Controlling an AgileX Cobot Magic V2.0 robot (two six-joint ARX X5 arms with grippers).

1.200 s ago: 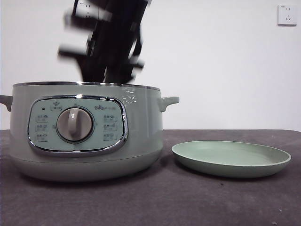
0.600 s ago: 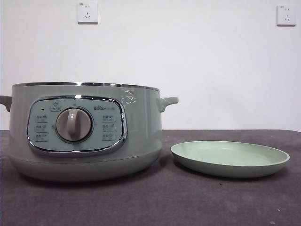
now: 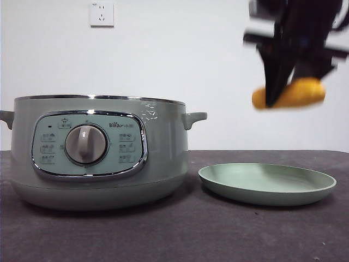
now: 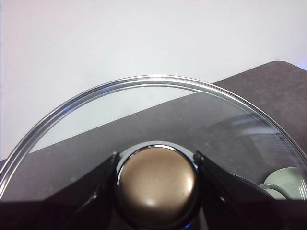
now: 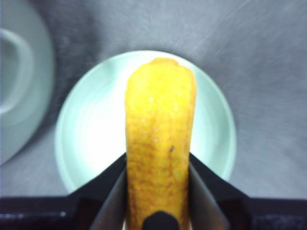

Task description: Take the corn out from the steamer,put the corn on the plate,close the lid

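My right gripper (image 3: 283,93) hangs high over the plate (image 3: 267,184), shut on the yellow-orange corn (image 3: 297,94). In the right wrist view the corn (image 5: 160,143) sits lengthwise between the jaws, with the pale-green plate (image 5: 86,143) directly below it. The sage-green steamer (image 3: 98,150) stands on the left of the table with no lid on it. My left gripper (image 4: 156,184) is shut on the knob (image 4: 156,184) of the glass lid (image 4: 144,115), held up off the table and out of the front view.
The steamer's side handle (image 3: 194,117) sticks out toward the plate; it also shows in the right wrist view as the handle (image 5: 14,76). A dark grey tabletop (image 3: 218,229) runs under everything. Wall sockets (image 3: 101,14) sit on the white wall behind.
One second ago an arm was reaching into the steamer; half a second ago no arm showed. Now the right gripper has come in above the plate with the corn.
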